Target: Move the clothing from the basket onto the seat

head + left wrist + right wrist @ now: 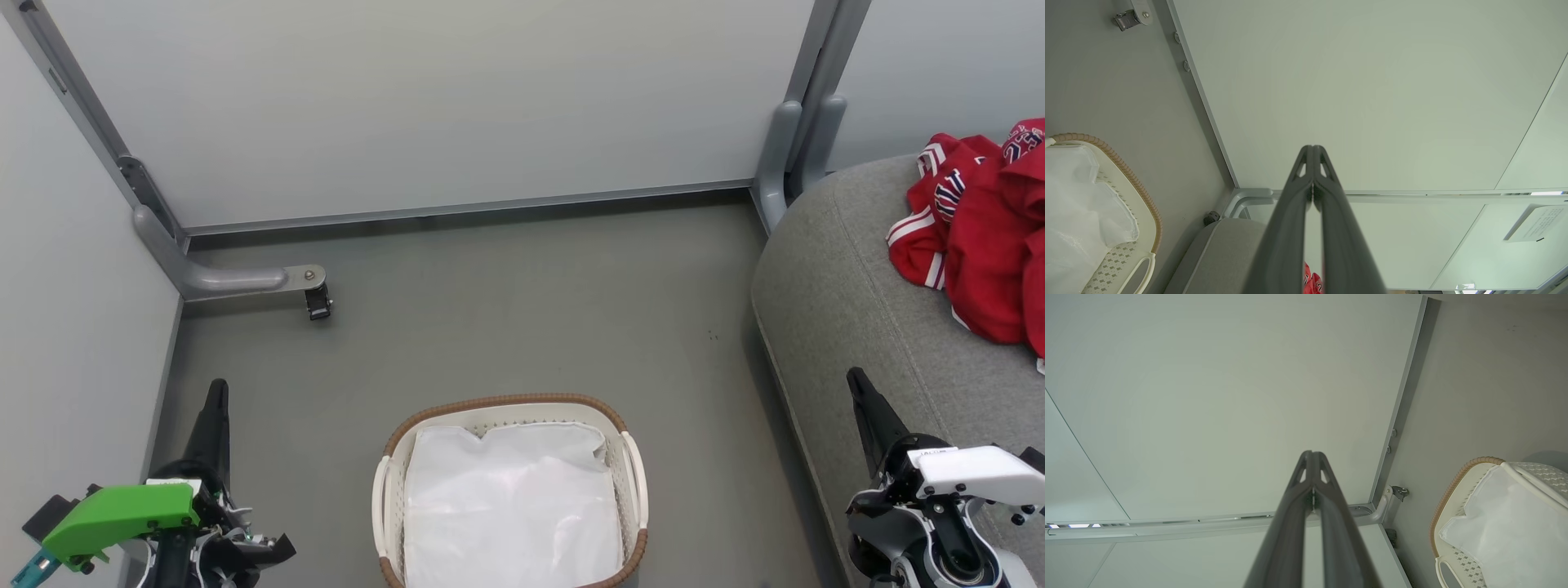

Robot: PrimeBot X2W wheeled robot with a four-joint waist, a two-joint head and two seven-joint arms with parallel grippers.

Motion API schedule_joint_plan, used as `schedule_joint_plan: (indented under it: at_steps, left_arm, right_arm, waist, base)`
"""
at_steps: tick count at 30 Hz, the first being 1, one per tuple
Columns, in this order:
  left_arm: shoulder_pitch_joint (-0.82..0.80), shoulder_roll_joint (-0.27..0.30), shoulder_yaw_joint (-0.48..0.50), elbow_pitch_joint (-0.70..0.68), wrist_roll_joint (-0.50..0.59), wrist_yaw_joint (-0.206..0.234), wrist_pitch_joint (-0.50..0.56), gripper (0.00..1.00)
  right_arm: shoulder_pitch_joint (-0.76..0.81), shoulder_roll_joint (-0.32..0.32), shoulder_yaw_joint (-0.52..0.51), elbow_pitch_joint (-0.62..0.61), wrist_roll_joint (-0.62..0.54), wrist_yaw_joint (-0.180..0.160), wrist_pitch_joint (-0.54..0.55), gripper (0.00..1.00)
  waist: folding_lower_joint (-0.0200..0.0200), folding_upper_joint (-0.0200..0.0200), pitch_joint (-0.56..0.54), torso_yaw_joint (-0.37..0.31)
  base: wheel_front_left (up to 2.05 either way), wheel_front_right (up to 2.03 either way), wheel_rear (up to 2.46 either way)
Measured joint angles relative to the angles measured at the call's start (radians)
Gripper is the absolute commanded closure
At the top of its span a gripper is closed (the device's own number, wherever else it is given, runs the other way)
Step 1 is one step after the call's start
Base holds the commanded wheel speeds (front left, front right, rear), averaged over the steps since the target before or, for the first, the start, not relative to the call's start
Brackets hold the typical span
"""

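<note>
The red clothing (984,245) lies bunched on the grey seat (841,286) at the far right of the head view, white-and-black trim showing; a sliver of the clothing (1311,281) shows between the fingers in the left wrist view, past the seat (1224,257). The white basket (633,482) with its brown rim sits on the floor at bottom centre, holding just a white liner sheet (510,506). My left gripper (217,388) is shut and empty at lower left, left of the basket. My right gripper (856,377) is shut and empty at lower right, over the seat's front edge.
Pale partition panels (424,106) wall in the grey floor (490,327) at the back and left. A grey panel foot with a small caster (317,304) juts out at the back left. Another panel post (788,147) stands beside the seat.
</note>
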Motion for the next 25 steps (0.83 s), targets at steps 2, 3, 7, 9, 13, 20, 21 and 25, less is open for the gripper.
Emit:
schedule_joint_plan:
  at_steps: [2, 3, 7, 9, 13, 20, 21, 25]
  left_arm:
    - [0.000, 0.000, 0.000, 0.000, 0.000, 0.000, 0.000, 1.00]
    - [0.000, 0.000, 0.000, 0.000, 0.000, 0.000, 0.000, 1.00]
    - [0.000, 0.000, 0.000, 0.000, 0.000, 0.000, 0.000, 1.00]
    - [0.000, 0.000, 0.000, 0.000, 0.000, 0.000, 0.000, 1.00]
    - [0.000, 0.000, 0.000, 0.000, 0.000, 0.000, 0.000, 1.00]
    - [0.000, 0.000, 0.000, 0.000, 0.000, 0.000, 0.000, 1.00]
    - [0.000, 0.000, 0.000, 0.000, 0.000, 0.000, 0.000, 1.00]
    - [0.000, 0.000, 0.000, 0.000, 0.000, 0.000, 0.000, 1.00]
  right_arm:
    - [0.000, 0.000, 0.000, 0.000, 0.000, 0.000, 0.000, 1.00]
    - [0.000, 0.000, 0.000, 0.000, 0.000, 0.000, 0.000, 1.00]
    - [0.000, 0.000, 0.000, 0.000, 0.000, 0.000, 0.000, 1.00]
    - [0.000, 0.000, 0.000, 0.000, 0.000, 0.000, 0.000, 1.00]
    - [0.000, 0.000, 0.000, 0.000, 0.000, 0.000, 0.000, 1.00]
    - [0.000, 0.000, 0.000, 0.000, 0.000, 0.000, 0.000, 1.00]
    - [0.000, 0.000, 0.000, 0.000, 0.000, 0.000, 0.000, 1.00]
    - [0.000, 0.000, 0.000, 0.000, 0.000, 0.000, 0.000, 1.00]
  waist:
    - [0.0000, 0.0000, 0.000, 0.000]
    - [0.0000, 0.0000, 0.000, 0.000]
    - [0.0000, 0.0000, 0.000, 0.000]
    - [0.0000, 0.0000, 0.000, 0.000]
    - [0.0000, 0.0000, 0.000, 0.000]
    - [0.0000, 0.0000, 0.000, 0.000]
    - [0.0000, 0.0000, 0.000, 0.000]
    - [0.0000, 0.0000, 0.000, 0.000]
  base:
    - [0.00, 0.00, 0.00]
    - [0.00, 0.00, 0.00]
    - [0.00, 0.00, 0.00]
    - [0.00, 0.00, 0.00]
    - [0.00, 0.00, 0.00]
    - [0.00, 0.00, 0.00]
    - [0.00, 0.00, 0.00]
    - [0.00, 0.00, 0.00]
